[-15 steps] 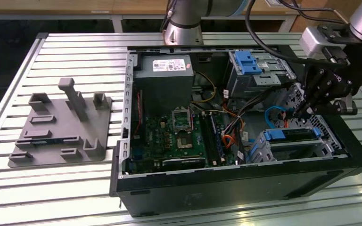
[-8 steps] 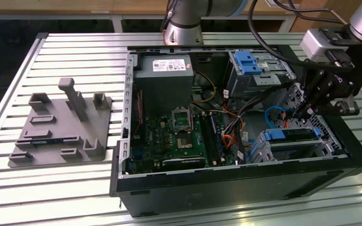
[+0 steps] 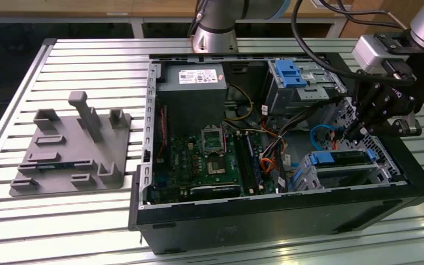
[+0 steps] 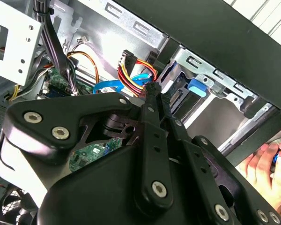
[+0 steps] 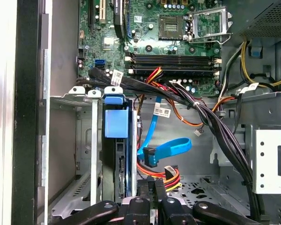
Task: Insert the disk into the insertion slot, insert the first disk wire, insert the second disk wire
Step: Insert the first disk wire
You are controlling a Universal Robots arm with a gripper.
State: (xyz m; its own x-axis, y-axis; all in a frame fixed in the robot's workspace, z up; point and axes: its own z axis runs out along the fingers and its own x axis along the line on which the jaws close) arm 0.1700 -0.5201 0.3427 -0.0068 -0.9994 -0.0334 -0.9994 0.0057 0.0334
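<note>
First wrist view shows you the black gripper [image 5: 153,186] clenched on the red, yellow and black wire bundle [image 5: 172,174], held just beside the silver, blue-framed disk [image 5: 117,124], which already sits in the perforated silver sheet-metal insertion slot [image 5: 92,140], probably to line its plug up with the disk's end.

Bright light is striking the metal.
Glare is whitening the worktop [image 3: 57,221] at the exterior view's lower left; the computer case [image 3: 271,221] is shadowing its inside.
</note>
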